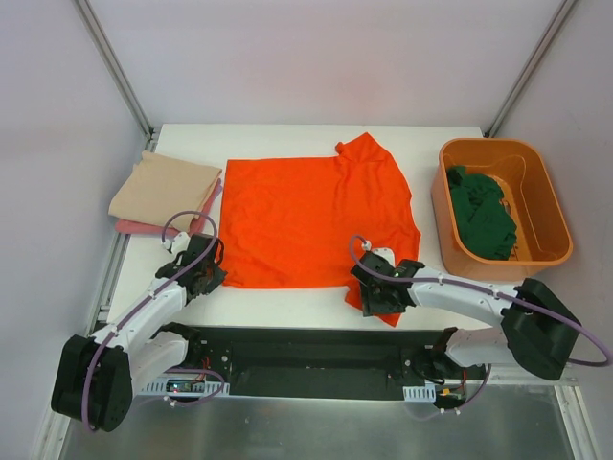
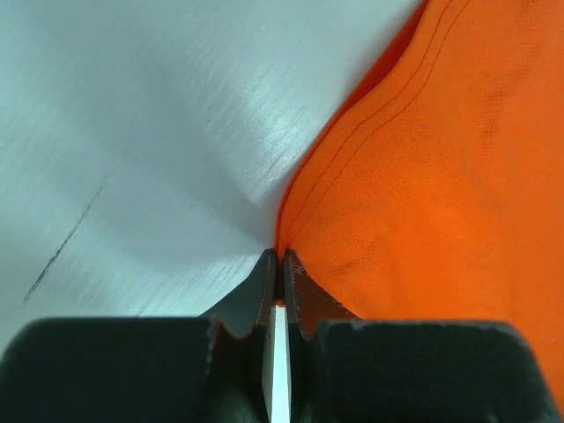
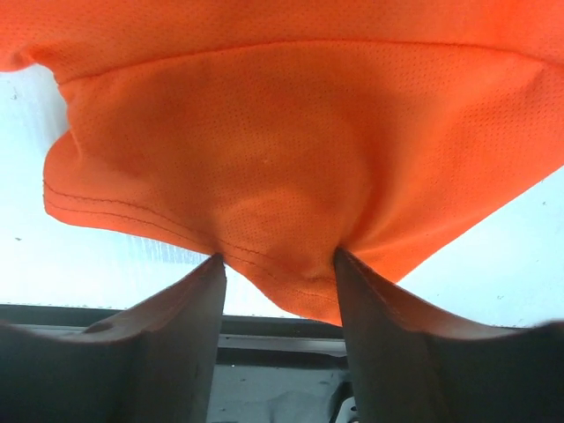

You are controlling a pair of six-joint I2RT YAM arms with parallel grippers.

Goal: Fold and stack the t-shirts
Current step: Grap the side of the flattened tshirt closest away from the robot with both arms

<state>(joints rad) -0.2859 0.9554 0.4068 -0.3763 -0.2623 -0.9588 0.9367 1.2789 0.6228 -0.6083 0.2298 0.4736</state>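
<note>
A bright orange t-shirt (image 1: pixel 306 216) lies spread flat in the middle of the table. My left gripper (image 1: pixel 207 277) is at the shirt's near left corner. In the left wrist view the left gripper (image 2: pixel 280 256) is shut on the hem of the orange t-shirt (image 2: pixel 423 194). My right gripper (image 1: pixel 376 295) is at the near right corner, over a hanging flap. In the right wrist view the right gripper (image 3: pixel 278 256) stands open, its fingers partly apart with a fold of the orange t-shirt (image 3: pixel 282 159) bunched between them. A folded beige t-shirt (image 1: pixel 163 187) lies on a pink t-shirt (image 1: pixel 134 228).
An orange plastic bin (image 1: pixel 560 240) stands at the right of the table with a crumpled dark green t-shirt (image 1: pixel 484 211) inside. The folded stack sits at the table's left edge. The black arm-mount rail (image 1: pixel 306 355) runs along the near edge.
</note>
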